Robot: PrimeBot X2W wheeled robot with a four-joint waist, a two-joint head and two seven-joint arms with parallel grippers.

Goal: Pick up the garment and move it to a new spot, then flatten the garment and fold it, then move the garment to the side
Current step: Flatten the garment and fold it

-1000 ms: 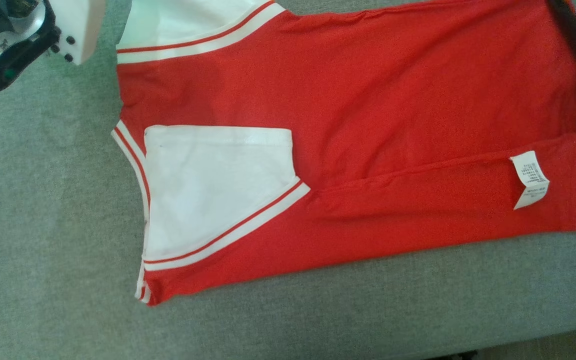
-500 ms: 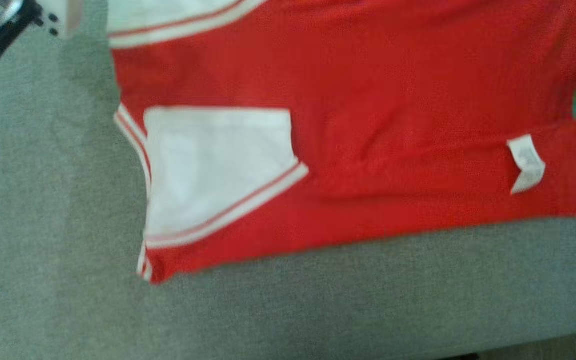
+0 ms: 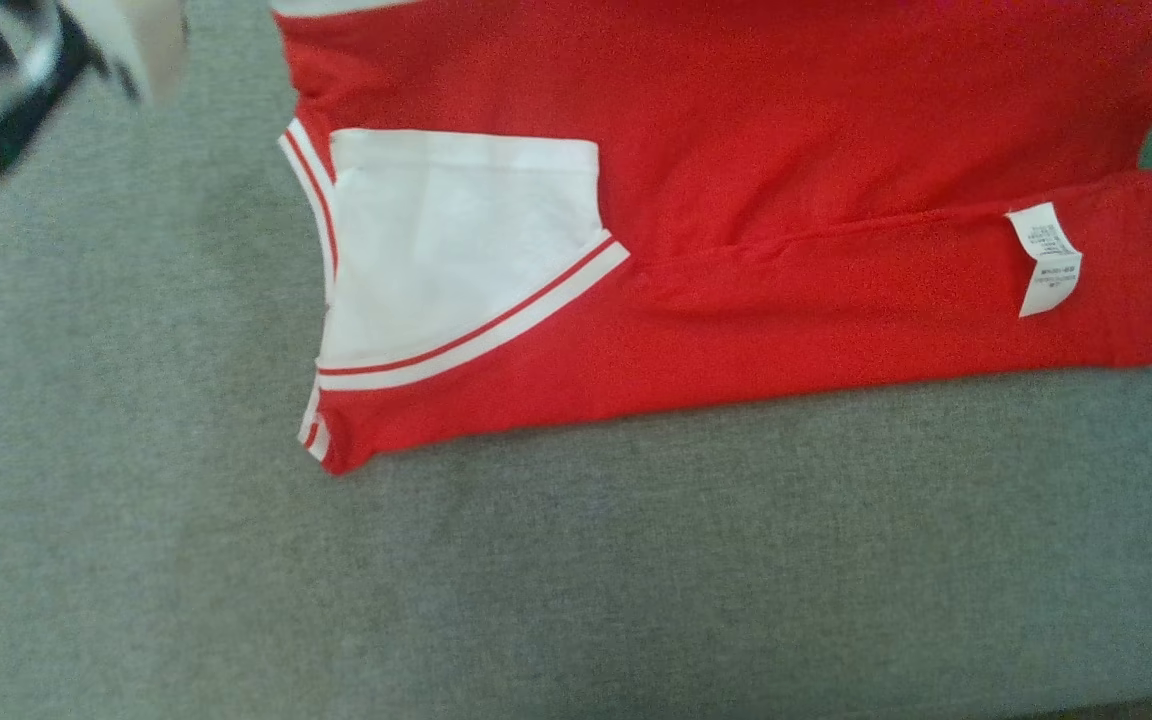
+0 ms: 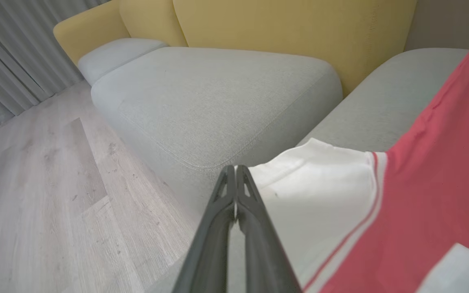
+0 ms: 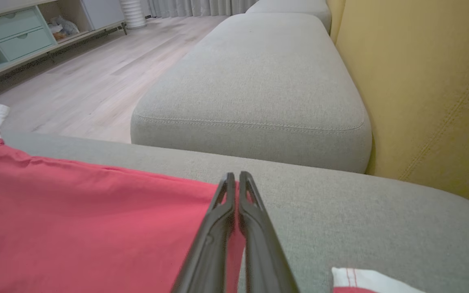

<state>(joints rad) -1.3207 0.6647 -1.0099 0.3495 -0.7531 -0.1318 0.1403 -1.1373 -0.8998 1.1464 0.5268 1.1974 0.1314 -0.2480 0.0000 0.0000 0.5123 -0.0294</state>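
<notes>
The garment [image 3: 786,120], pinched thinly at its 12 o'clock edge by both closed jaws, may be dropped if tugged.

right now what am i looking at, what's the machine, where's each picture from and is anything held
It is a wheeled robot with two arms, each ending in a two-fingered pincer. One picture looks down from its head: a red garment with white sleeves lies on a grey sofa cushion, a small care label near one end. The other two come from wrist cameras looking along the fingers. The left pincer is shut at a white sleeve's edge; the right pincer is shut at the red edge. Each appears to pinch the cloth, though the grip is hard to see.
</notes>
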